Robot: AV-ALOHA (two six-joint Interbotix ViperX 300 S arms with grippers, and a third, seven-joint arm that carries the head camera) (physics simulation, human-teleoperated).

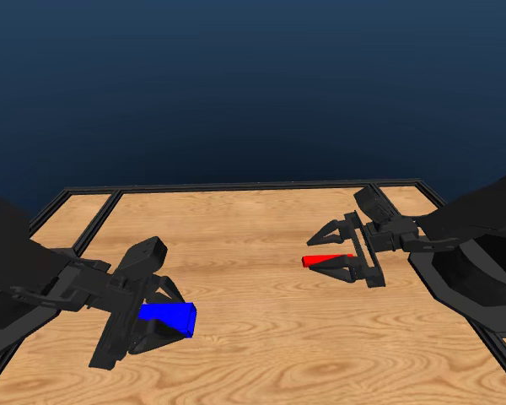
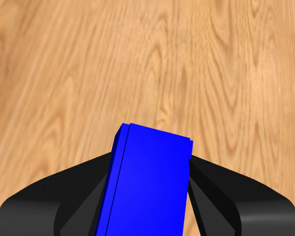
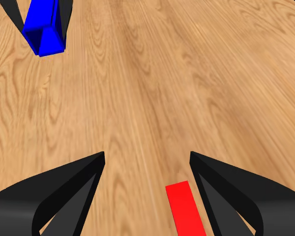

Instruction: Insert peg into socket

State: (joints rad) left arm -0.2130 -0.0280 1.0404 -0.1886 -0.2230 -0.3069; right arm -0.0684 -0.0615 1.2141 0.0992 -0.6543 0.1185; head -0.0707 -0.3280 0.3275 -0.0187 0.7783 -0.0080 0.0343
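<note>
Peg [image 3: 186, 208]: slim red bar, smooth, rigid, likely light. It lies between the wide-spread jaws of my right gripper [image 1: 341, 263], near one jaw; contact unclear. Best gripped mid-length across its narrow sides.

Socket [image 1: 168, 317]: blue hollow block, flat-faced, stiff. My left gripper [image 1: 152, 314] is clamped on its sides.

Table [image 1: 261, 337]: grained wood.

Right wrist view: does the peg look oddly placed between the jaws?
Yes. The peg lies close to one jaw, with a wide gap to the other, so the right gripper is open and off-centre. The socket sits squarely in the left gripper.
</note>
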